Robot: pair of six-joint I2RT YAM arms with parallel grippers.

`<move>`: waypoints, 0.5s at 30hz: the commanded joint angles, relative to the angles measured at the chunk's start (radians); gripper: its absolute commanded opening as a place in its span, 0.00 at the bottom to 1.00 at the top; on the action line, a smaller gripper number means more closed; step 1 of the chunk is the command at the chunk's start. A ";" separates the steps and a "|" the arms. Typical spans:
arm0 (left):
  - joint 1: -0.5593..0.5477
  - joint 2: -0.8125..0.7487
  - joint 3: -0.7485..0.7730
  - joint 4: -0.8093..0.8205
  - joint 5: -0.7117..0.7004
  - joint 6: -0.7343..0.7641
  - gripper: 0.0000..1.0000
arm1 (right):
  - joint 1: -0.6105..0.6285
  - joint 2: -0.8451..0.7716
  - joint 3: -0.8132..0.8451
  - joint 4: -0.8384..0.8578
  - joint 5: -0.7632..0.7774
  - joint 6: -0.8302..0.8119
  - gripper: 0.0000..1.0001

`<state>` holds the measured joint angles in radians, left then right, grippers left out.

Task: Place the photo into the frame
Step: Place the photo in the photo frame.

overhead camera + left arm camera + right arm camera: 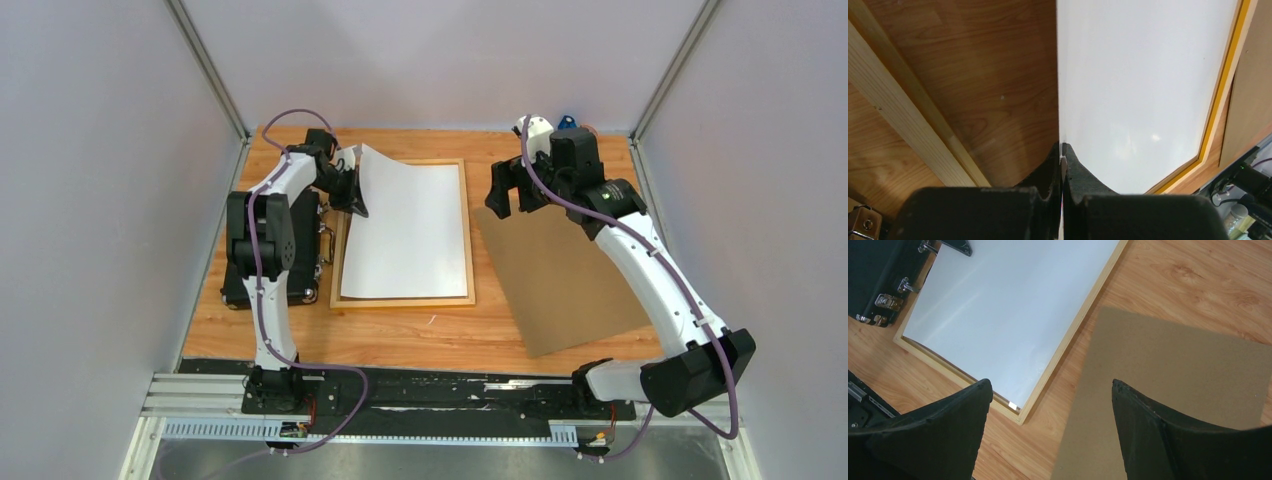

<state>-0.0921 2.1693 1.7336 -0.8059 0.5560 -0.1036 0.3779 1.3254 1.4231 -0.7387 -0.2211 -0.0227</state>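
Starting at the left, a black case (238, 286) with metal latches lies on the wooden table (400, 338) under the left arm, just beside the frame (403, 300). The left gripper (354, 200) reaches over the frame's left rail, and its jaws are pinched tight on the left edge of the photo (405, 230). In the left wrist view the sheet's broad white face spreads to the right from the closed fingertips. There the frame's pale rail runs to one side of the sheet and its orange-tan rail to the other.

The photo shows only a plain white face; no print can be seen on it. Its left edge and far-left corner are lifted and curl up past the frame's far rail. Its right and near edges lie flat inside the frame, close along the rails.

To the right of the frame, a brown backing board (565, 280) lies flat on the table, turned at a slant, near the frame but apart from it. The right gripper (512, 200) hangs above the board's far-left corner with its jaws spread wide and nothing between them. From its wrist camera both the frame's corner and the board are seen below the parted fingers.
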 commanded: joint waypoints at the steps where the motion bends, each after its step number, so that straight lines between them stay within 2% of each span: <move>1: -0.009 -0.009 0.022 0.033 -0.027 -0.012 0.00 | -0.004 -0.032 0.004 0.042 -0.020 0.017 0.87; 15: -0.009 -0.029 -0.002 0.058 -0.056 -0.040 0.00 | -0.011 -0.031 0.005 0.042 -0.026 0.017 0.87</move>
<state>-0.0971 2.1693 1.7325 -0.7940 0.5098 -0.1253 0.3748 1.3247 1.4216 -0.7383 -0.2317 -0.0227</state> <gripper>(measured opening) 0.007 0.873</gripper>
